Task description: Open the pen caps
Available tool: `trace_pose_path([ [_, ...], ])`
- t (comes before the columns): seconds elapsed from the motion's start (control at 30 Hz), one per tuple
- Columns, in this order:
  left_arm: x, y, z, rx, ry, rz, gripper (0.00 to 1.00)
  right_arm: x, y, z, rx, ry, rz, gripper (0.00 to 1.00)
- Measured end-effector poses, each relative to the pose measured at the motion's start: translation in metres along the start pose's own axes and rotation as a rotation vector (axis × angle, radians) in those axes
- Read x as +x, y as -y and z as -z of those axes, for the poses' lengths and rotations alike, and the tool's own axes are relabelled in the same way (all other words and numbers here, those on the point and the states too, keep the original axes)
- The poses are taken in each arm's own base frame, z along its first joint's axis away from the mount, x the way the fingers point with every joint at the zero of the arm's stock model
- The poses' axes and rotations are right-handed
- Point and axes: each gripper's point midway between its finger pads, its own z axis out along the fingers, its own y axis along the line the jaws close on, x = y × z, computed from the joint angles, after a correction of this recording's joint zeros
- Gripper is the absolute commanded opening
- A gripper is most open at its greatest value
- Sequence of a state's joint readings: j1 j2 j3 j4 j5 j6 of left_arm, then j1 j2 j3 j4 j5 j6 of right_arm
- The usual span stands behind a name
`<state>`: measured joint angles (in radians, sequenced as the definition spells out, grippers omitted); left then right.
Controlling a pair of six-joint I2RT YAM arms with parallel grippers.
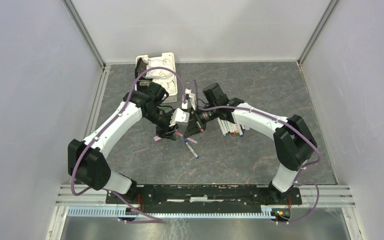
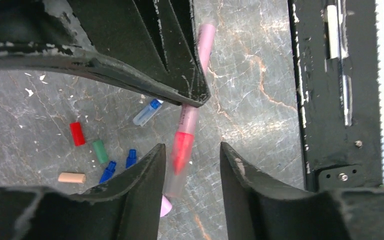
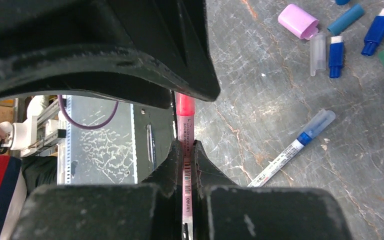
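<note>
Black fingers (image 2: 152, 165) of the left pincer (image 2: 192, 150) stand half spread on both sides of the capped end of a pen. A gap shows beside one of them, so I judge that they do not pinch it yet. Between them lies the cap (image 2: 179, 155), a clear sleeve with red inside, a little blurred in the left wrist view. It sits on the red pen (image 3: 185, 112), and the right pincer (image 3: 186, 147) pinches the barrel of this pen, its fingers pressed together on the printed part. The two pincers meet nose to nose above the middle of the surface (image 1: 280, 85). The long axis of the pen runs almost along the line from one pincer to the other, so the cap lies straight ahead of the left pincer and points away from the right one. In my judgement the coming move depends on this line: the left fingers must press on the cap and then draw back along the axis while the right arm holds the barrel. A pull to the side could bend the pen. Farther out, loose caps (image 2: 77, 133) in red, green and blue lie on the surface, and one blue pen (image 3: 292, 150) lies there with its cap on.
</note>
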<state>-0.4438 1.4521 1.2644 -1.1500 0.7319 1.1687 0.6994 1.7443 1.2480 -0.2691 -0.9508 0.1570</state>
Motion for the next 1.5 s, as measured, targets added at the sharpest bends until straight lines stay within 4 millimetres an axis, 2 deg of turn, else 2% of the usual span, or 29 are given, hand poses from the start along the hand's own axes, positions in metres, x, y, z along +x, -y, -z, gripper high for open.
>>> trace_pose_path([
  [0.1, 0.002, -0.001, -0.003, 0.006, -0.017, -0.02, 0.2, 0.0, -0.003, -0.001, -0.019, -0.005, -0.011, 0.0],
  [0.17, 0.004, -0.001, -0.005, 0.011, -0.028, -0.026, 0.04, 0.001, -0.004, -0.001, -0.023, -0.007, -0.014, 0.15],
  [0.2, 0.006, 0.002, -0.005, 0.027, -0.036, -0.02, 0.02, 0.0, -0.004, -0.001, -0.021, -0.005, -0.012, 0.21],
  [0.27, 0.007, 0.002, -0.007, 0.032, -0.042, -0.029, 0.02, 0.001, -0.003, -0.002, -0.024, -0.008, -0.027, 0.3],
  [0.37, 0.009, 0.003, -0.007, 0.035, -0.057, -0.029, 0.02, 0.001, 0.0, -0.007, -0.028, -0.006, -0.048, 0.31],
  [0.4, 0.01, 0.003, -0.007, 0.035, -0.061, -0.03, 0.02, 0.002, 0.0, -0.009, -0.034, -0.009, -0.058, 0.29],
  [0.53, 0.016, 0.002, -0.005, 0.034, -0.098, -0.025, 0.02, 0.004, 0.001, -0.019, -0.067, -0.026, -0.094, 0.11],
  [0.67, 0.02, 0.003, -0.005, 0.047, -0.121, -0.027, 0.02, 0.004, 0.002, -0.021, -0.076, -0.03, -0.091, 0.0],
  [0.83, 0.019, 0.001, 0.002, 0.046, -0.148, -0.051, 0.02, 0.002, 0.0, -0.021, -0.092, -0.02, -0.059, 0.0],
  [1.03, 0.015, -0.011, 0.003, 0.044, -0.13, -0.101, 0.02, 0.001, 0.004, -0.007, -0.034, 0.05, 0.016, 0.0],
  [1.27, 0.01, -0.04, 0.005, -0.016, -0.047, -0.161, 0.02, -0.016, 0.023, 0.012, 0.087, 0.153, 0.121, 0.0],
  [1.5, 0.01, -0.056, 0.0, -0.043, -0.029, -0.204, 0.02, -0.019, 0.038, 0.02, 0.15, 0.159, 0.159, 0.0],
])
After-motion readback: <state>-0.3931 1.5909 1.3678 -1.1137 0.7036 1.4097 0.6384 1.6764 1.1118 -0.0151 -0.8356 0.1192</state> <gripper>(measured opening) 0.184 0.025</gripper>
